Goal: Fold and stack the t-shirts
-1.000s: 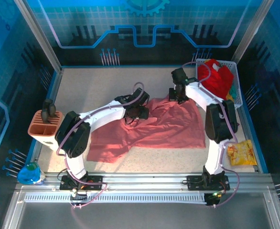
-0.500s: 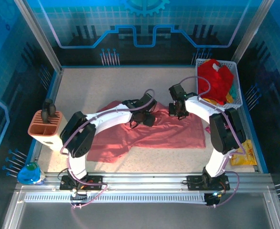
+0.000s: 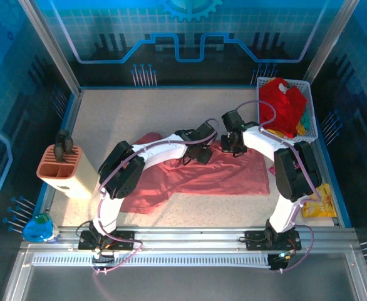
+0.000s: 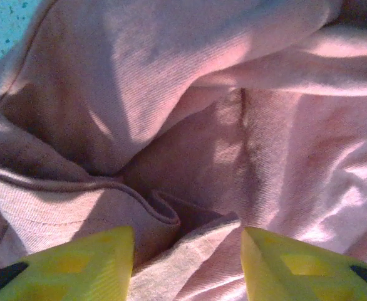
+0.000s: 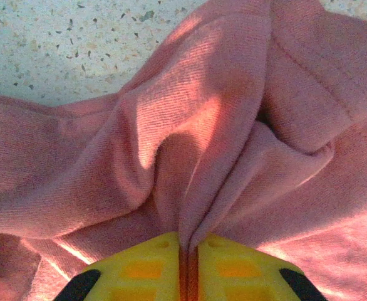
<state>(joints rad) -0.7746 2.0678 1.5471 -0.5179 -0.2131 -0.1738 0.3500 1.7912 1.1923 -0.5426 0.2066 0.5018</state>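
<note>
The salmon-pink t-shirt (image 3: pixel 190 179) lies rumpled across the middle of the table. My right gripper (image 3: pixel 234 143) is at the shirt's far right edge, shut on a pinched fold of the pink cloth (image 5: pixel 221 144); in the right wrist view the right gripper (image 5: pixel 188 243) has the fold squeezed between its yellow fingers (image 5: pixel 152 263). My left gripper (image 3: pixel 200 154) rests low on the shirt just left of it. In the left wrist view the left gripper (image 4: pixel 188 244) is open, its fingers (image 4: pixel 102 260) apart with loose cloth folds (image 4: pixel 165 210) between them. A brighter red t-shirt (image 3: pixel 282 106) is heaped in a basket.
The white basket (image 3: pixel 310 113) stands at the back right with green and yellow cloth under the red shirt. A yellow snack packet (image 3: pixel 317 202) lies by the right arm. An orange holder (image 3: pixel 58 170) and a blue bottle (image 3: pixel 39 227) stand at the left edge.
The right gripper drew the shirt's far edge toward the front, then held still. The left arm slid right along the shirt toward the right gripper.
</note>
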